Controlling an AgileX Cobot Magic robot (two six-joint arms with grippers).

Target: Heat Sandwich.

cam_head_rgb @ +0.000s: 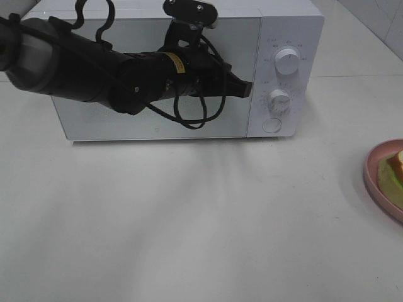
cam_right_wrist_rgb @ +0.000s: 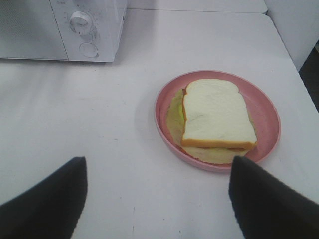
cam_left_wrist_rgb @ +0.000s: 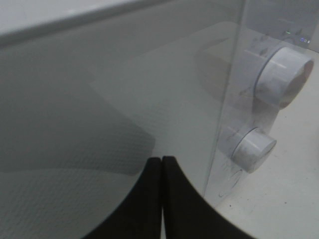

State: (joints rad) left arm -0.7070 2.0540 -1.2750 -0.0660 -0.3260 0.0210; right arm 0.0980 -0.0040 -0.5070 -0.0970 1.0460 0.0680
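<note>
Left gripper (cam_head_rgb: 247,89), jaws pressed shut and empty, sits at the microwave (cam_head_rgb: 286,25) door's right edge, upper centre of frame. Right gripper (cam_right_wrist_rgb: 157,199) spread wide, holding nothing. Sandwich (cam_right_wrist_rgb: 217,114) on pink plate (cam_right_wrist_rgb: 266,107), far right. Risk: closed tips may slide off the door seam, or push the oven backward.

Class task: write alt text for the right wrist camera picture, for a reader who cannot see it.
A sandwich of pale bread with green and orange filling lies on a round pink plate on a white table. The right gripper hangs open above the table, its two dark fingers apart and holding nothing. A white microwave with a dial and a button stands behind.
</note>
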